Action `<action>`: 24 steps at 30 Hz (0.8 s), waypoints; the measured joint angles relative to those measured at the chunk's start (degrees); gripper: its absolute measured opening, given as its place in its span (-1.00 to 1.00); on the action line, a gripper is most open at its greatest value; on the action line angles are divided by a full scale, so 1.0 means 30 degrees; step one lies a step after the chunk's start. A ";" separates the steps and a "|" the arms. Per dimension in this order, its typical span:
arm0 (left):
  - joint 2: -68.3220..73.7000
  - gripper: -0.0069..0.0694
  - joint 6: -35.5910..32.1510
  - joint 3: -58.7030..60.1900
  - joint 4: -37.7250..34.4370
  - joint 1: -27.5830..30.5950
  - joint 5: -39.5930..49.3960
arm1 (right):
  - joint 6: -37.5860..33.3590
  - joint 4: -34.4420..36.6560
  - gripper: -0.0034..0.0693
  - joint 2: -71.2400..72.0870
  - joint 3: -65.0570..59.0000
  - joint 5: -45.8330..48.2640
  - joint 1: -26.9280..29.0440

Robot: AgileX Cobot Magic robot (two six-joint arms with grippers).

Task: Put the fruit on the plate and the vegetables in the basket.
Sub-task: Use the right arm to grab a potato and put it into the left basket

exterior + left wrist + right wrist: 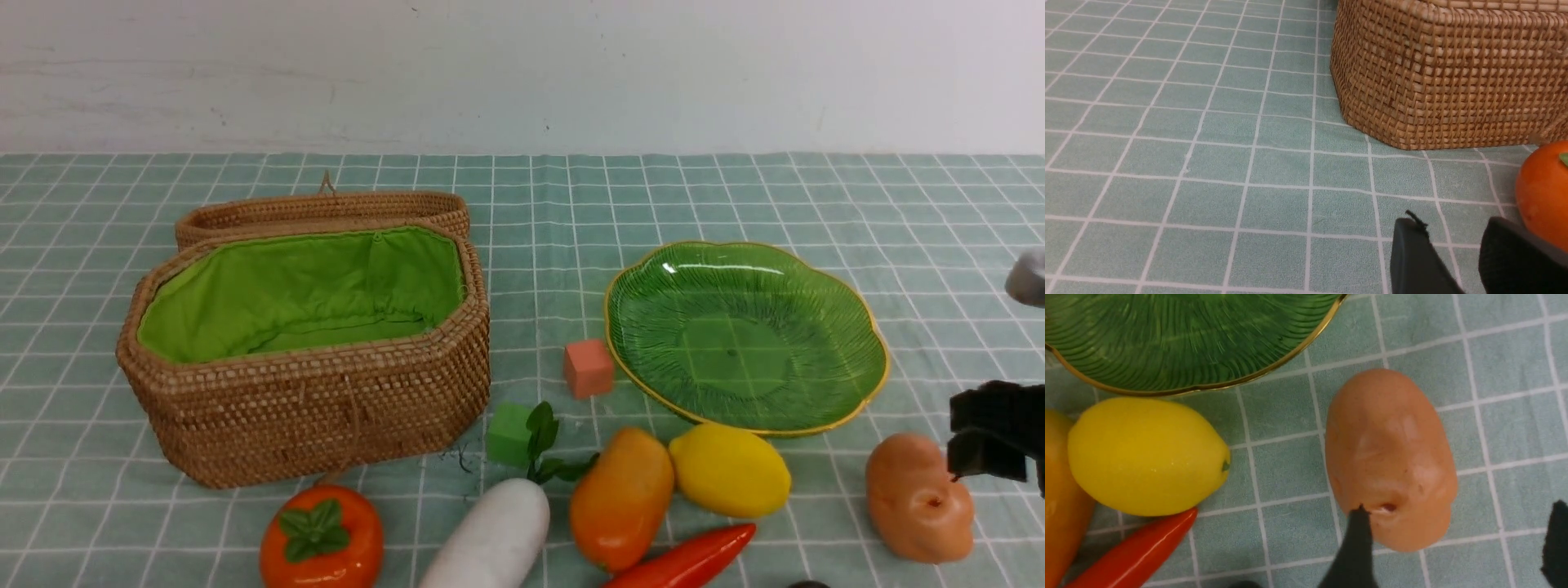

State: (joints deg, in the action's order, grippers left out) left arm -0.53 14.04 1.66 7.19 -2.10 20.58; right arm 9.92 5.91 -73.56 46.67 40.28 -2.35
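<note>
In front of the plate (747,327) and to its right, lying on the worktop (49,506): potato (918,498). Near it, right gripper (1453,543) spread wide, gripping nothing. Just before the plate, lemon (731,469); farther leftward, mango (622,498). Left of the plate, open basket (318,408). Well left of the plate, left gripper (1453,245) slightly parted, empty.

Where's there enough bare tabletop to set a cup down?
Bare cloth lies left of the wicker basket, and between the basket and the green glass dish, beyond the salmon-pink cube. It's crowded in front of the dish, where mango, lemon and chili pepper bunch together.
</note>
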 joint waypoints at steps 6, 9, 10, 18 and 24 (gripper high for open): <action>0.0000 -0.19 0.0000 0.0000 0.0000 0.0000 0.0000 | -0.0766 0.0282 0.95 -0.3091 0.0317 -0.1262 0.0000; 0.0000 -0.19 0.0000 0.0000 0.0000 0.0000 0.0000 | -0.0886 0.0263 0.90 -0.4466 0.0350 -0.2073 0.0000; 0.0000 -0.19 0.0000 0.0000 0.0000 0.0000 0.0000 | -0.0903 0.0263 0.88 -0.4656 0.0350 -0.2166 0.0000; 0.0000 -0.19 0.0000 0.0000 0.0000 0.0000 0.0000 | -0.1199 0.0326 0.63 -0.5247 0.0540 -0.1790 0.0000; 0.0000 -0.19 0.0000 0.0000 0.0000 0.0000 0.0000 | -0.1618 0.1031 0.63 -0.3350 0.2388 0.0418 0.0000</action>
State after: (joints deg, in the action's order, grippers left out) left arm -0.53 14.04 1.66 7.19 -2.10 20.58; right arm 5.07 9.00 -83.61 53.83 41.53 -2.35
